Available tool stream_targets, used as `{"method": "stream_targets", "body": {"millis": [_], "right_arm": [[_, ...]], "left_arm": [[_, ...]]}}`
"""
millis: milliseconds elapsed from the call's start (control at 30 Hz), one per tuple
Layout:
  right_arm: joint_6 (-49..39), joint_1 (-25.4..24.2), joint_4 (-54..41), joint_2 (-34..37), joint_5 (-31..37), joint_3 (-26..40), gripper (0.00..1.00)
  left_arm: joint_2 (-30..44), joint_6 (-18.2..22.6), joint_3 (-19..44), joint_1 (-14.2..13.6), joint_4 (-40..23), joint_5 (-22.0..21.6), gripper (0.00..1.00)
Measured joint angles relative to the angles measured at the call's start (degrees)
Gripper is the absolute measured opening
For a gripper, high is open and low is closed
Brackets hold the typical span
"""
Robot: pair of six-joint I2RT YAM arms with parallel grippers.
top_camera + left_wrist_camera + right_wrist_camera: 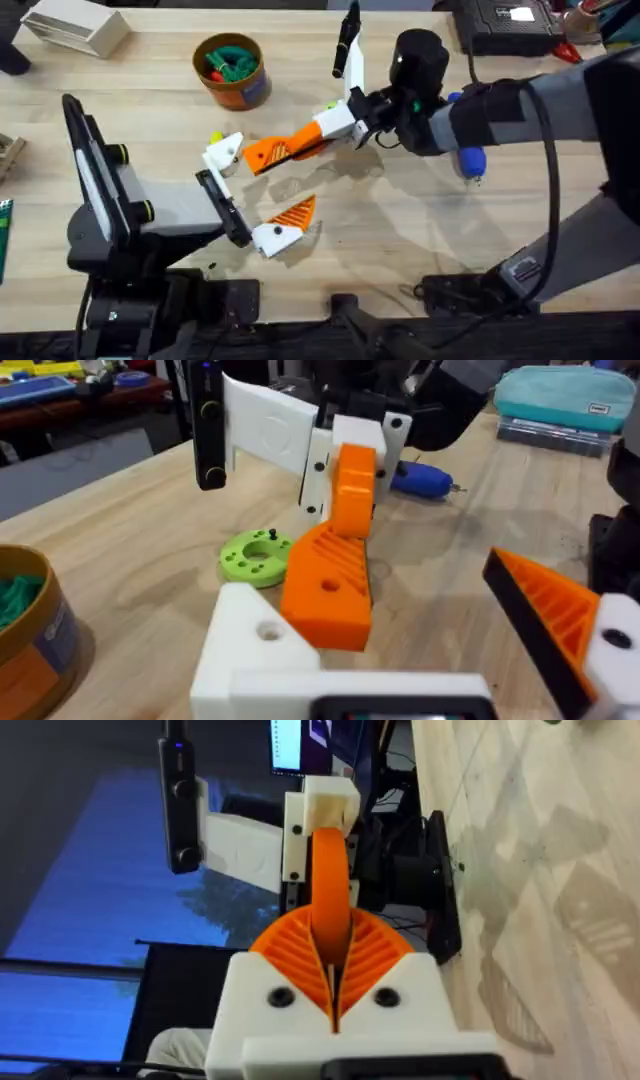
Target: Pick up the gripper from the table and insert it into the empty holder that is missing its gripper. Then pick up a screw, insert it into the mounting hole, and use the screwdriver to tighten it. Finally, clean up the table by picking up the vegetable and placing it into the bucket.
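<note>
Currently the right gripper (325,132) is reaching in from the right side of the bench to about its middle, clamped on the gripper (272,152), the orange wedge tip. In the right wrist view its ribbed orange pads (372,955) pinch the tip edge-on from both sides. The far end of the tip touches the holder (222,152), the bare white finger block on the left arm's claw. In the left wrist view the tip (325,585) leans against the holder (250,650), tilted; can't tell if it's fully seated. The left gripper (255,195) sits left of the bench's centre with its fingers spread wide and nothing held between them. Its other finger (280,235), on the near side, carries its own orange ribbed tip. A green ring disc (255,555) lies flat on the bench well to the right of the holder and farther back. The screwdriver (470,160) lies right of centre, partly under the right arm, well apart from both claws; it's behind the right gripper in the left wrist view (420,478). The bucket (232,85) stands near the far edge, left of centre, with green and red toys inside.
</note>
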Motion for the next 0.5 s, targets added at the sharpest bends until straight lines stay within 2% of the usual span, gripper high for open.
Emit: {"method": "stream_targets", "body": {"millis": [500], "right_arm": [[1.8, 0.0, 0.0, 0.0, 0.0, 0.0, 0.019]], "left_arm": [[0.0, 0.0, 0.0, 0.0, 0.0, 0.0, 0.985]]}}
